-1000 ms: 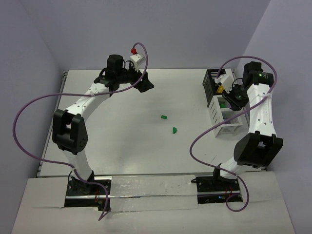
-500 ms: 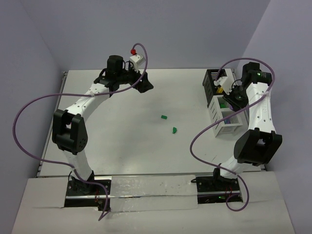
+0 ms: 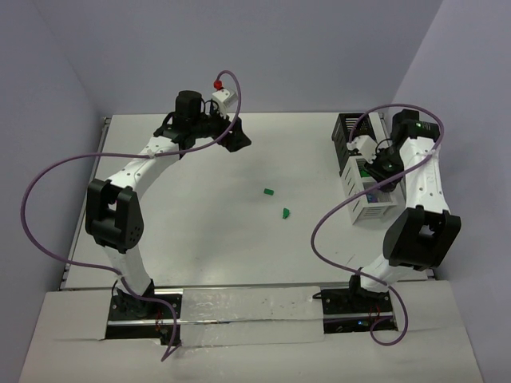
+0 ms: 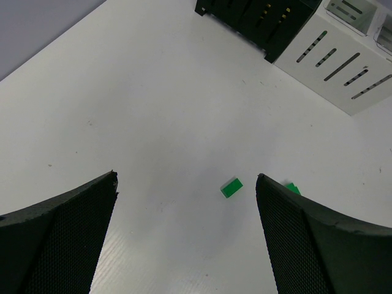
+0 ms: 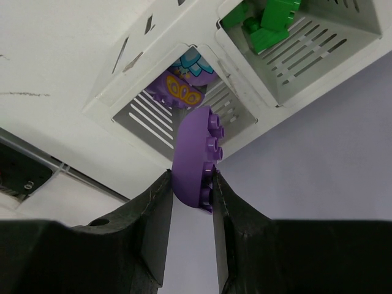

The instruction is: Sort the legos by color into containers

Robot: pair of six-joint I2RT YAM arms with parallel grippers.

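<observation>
Right hand grasping purple lego beside purple-filled compartment of white rack; left hand released, wide, green legos on table below

Rack at right side of desk, long axis front-to-back. Two loose legos mid-desk, well left of rack: rear lego, front lego just right of it, nearer arm bases. Left fingers above far desk, behind both, well apart. Right fingers over rack, held lego between them, above compartment with pieces inside (adjacent compartment also has stored legos).
</observation>
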